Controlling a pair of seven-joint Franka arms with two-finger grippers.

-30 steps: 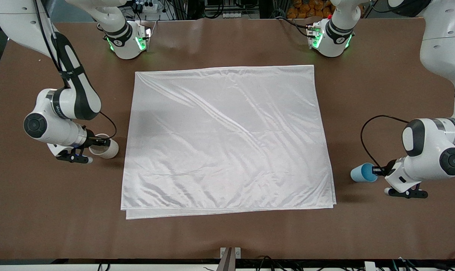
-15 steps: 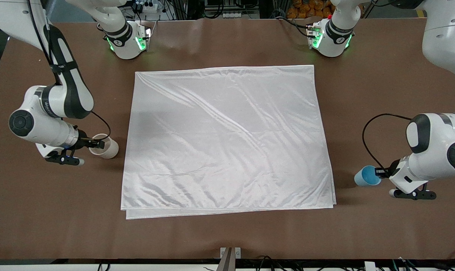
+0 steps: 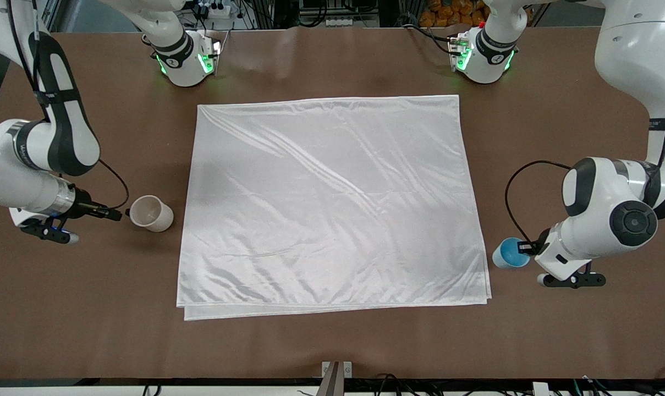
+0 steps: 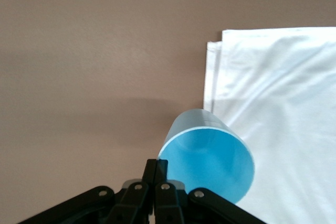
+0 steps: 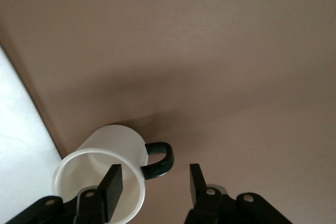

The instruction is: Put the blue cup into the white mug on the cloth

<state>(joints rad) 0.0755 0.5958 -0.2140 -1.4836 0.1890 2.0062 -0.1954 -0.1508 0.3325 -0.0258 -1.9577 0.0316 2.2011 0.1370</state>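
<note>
Now left hand (image 3: pixel 525 247) pinched on tilted blue cup (image 3: pixel 509 254) rim, mouth twd left arm; right hand (image 3: pixel 119 214) apart beside upright white mug (image 3: pixel 150 213).

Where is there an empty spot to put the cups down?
The whole cloth is bare. It is busier off its two ends: the white mug with the open right gripper beside it, and the blue cup pinched by the left gripper.

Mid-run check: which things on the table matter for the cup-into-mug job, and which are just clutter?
Job:
- blue cup, pinched at its rim by the left hand
- white mug, beside the open right hand
- cloth, nothing on it

Clutter:
- none visible on the table
</note>
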